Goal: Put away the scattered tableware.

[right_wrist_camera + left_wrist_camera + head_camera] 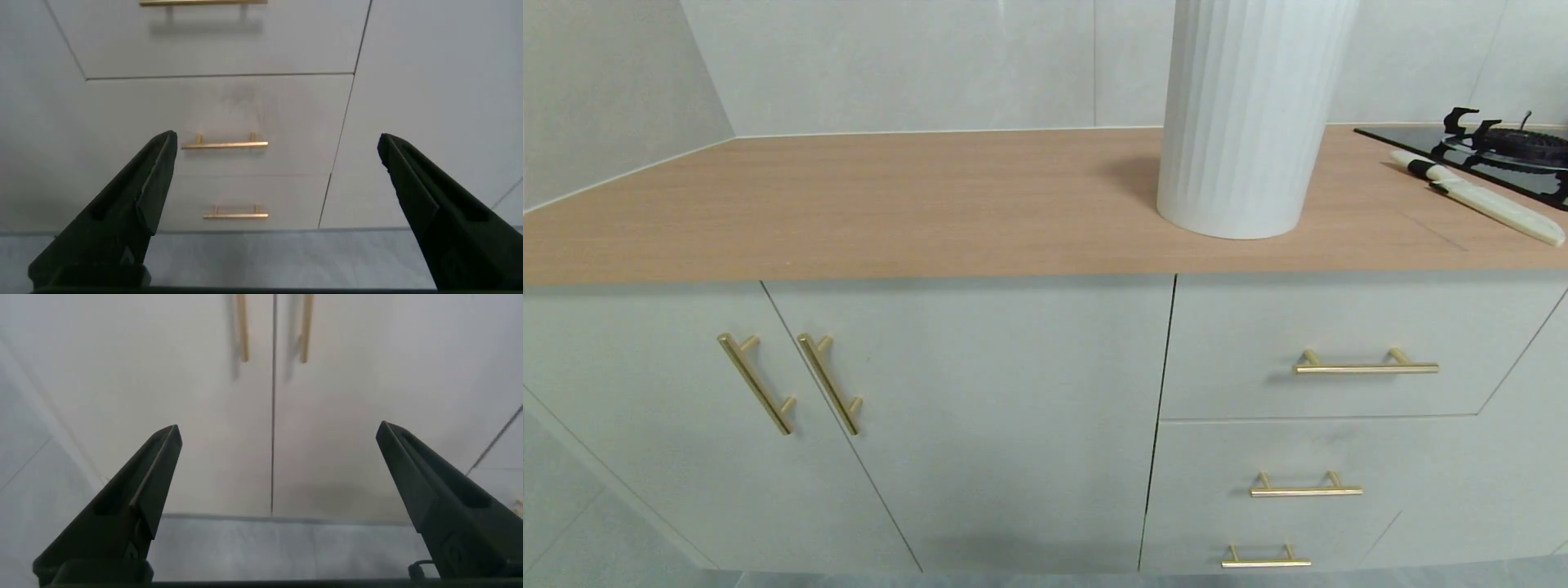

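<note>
The left gripper [278,429] has its fingers spread wide with nothing between them. It faces a pair of pale cabinet doors [270,416], whose two gold handles [242,327] lie at 12 o'clock in its view.

In the head view those doors sit at 8 o'clock, under the wooden counter [890,204]. At 1 o'clock a tall white ribbed container [1241,122] stands upright on the counter. At 4 o'clock is a stack of three drawers [1307,449], each with a gold bar handle.

The knife [1478,196], pale with a black band, lies flat on the counter at 2 o'clock, well apart from the container and just beside the edge of the black hob [1503,151].

The right gripper [276,137] is likewise wide open and empty, and it faces the lower drawer handles [225,144].
</note>
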`<state>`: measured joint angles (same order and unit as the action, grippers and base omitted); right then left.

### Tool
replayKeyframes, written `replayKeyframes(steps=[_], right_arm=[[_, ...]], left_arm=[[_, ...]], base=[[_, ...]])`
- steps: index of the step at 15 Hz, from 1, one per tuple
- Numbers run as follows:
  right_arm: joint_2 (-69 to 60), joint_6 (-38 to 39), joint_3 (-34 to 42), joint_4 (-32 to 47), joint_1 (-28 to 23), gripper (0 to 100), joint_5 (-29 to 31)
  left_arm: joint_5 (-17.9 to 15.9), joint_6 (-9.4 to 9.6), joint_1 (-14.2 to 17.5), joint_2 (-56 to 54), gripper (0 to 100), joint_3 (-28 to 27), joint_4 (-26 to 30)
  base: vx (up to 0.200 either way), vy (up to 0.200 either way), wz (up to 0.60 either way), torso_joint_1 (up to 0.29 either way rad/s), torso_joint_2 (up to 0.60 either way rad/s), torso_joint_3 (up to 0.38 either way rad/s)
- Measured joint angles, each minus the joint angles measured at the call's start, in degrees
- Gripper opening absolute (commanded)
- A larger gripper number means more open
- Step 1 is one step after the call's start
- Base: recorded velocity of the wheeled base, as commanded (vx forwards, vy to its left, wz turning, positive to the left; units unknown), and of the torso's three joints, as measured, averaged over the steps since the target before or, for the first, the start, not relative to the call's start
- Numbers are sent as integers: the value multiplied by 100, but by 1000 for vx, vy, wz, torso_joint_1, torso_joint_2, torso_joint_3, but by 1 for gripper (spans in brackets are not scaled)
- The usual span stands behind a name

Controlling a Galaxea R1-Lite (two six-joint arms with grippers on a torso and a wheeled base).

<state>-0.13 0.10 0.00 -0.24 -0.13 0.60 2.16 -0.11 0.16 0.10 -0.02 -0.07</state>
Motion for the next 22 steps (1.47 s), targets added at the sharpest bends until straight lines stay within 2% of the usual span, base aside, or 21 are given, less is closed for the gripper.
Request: replayKeyframes(steps=[4,16,22], right_arm=[[0,0,0,0,0,100,0],[4,0,0,2,-2,100,9],[6,0,0,2,-7,100,9]], left_arm=[[0,0,0,0,100,2,0],[2,-5,0,0,100,2,2],[5,-10,-6,0,100,2,2]], base=[[0,0,0,0,0,0],[0,-200,0,1,2,2],[0,0,0,0,0,0]])
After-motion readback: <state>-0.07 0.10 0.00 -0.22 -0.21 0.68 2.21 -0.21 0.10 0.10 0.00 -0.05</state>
